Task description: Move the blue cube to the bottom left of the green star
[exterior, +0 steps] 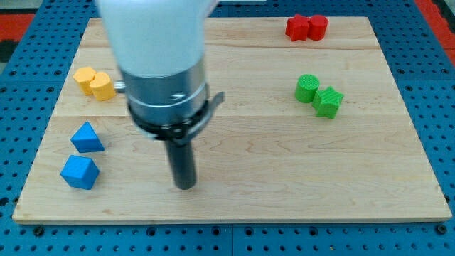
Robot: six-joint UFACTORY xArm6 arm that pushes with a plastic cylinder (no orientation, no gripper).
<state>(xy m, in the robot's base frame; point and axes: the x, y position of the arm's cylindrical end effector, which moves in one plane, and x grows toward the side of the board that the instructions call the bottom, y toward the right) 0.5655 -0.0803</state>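
The blue cube (79, 172) lies near the board's left edge, toward the view's bottom. The green star (328, 102) lies at the view's right, touching a green cylinder (307, 87) just up and left of it. My tip (185, 187) rests on the board at the lower middle, well to the right of the blue cube and not touching any block. The green star is far to the tip's upper right.
A blue triangular block (87, 137) sits just above the blue cube. Two yellow blocks (94, 83) lie at the upper left. Two red blocks (306, 27) lie at the top right. The wooden board (242, 156) ends on a blue pegboard.
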